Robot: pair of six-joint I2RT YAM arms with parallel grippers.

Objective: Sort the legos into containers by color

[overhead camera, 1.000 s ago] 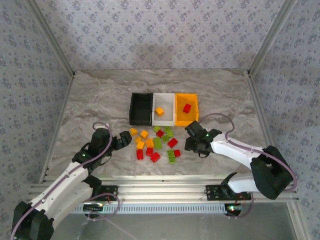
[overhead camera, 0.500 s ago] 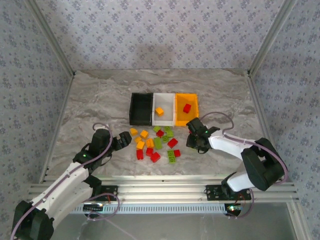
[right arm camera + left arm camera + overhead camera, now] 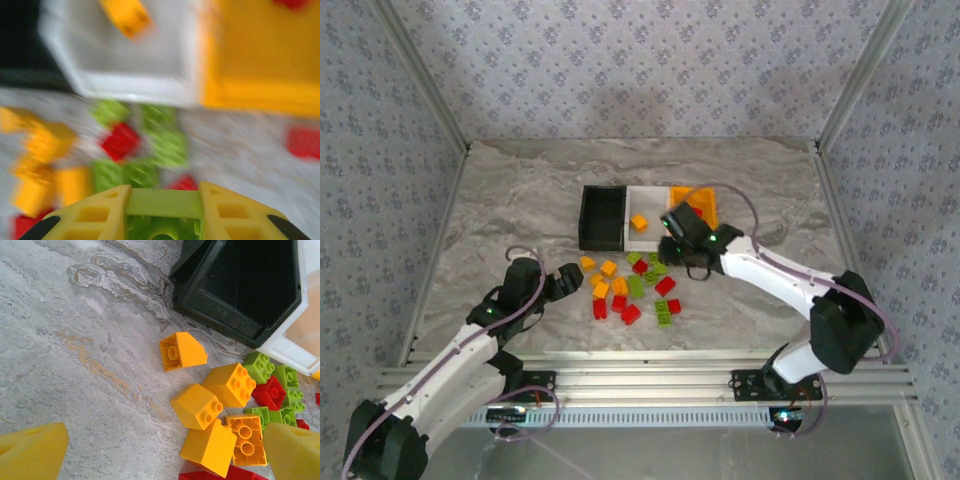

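Misplacement is risked: a green brick [image 3: 163, 204] is pinched by the right gripper [image 3: 672, 229] near the white bin [image 3: 646, 246], where an orange brick [image 3: 639, 222] lies; the left gripper [image 3: 572, 281] is spread wide.

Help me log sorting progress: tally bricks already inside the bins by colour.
Orange-yellow bricks: 1, in the white bin
Red bricks: 1, in the orange bin
Green bricks: 0 in bins
Total seen in bins: 2

White arms [image 3: 450, 365], black joints [image 3: 840, 320], yellow-fingered left gripper [image 3: 162, 450]
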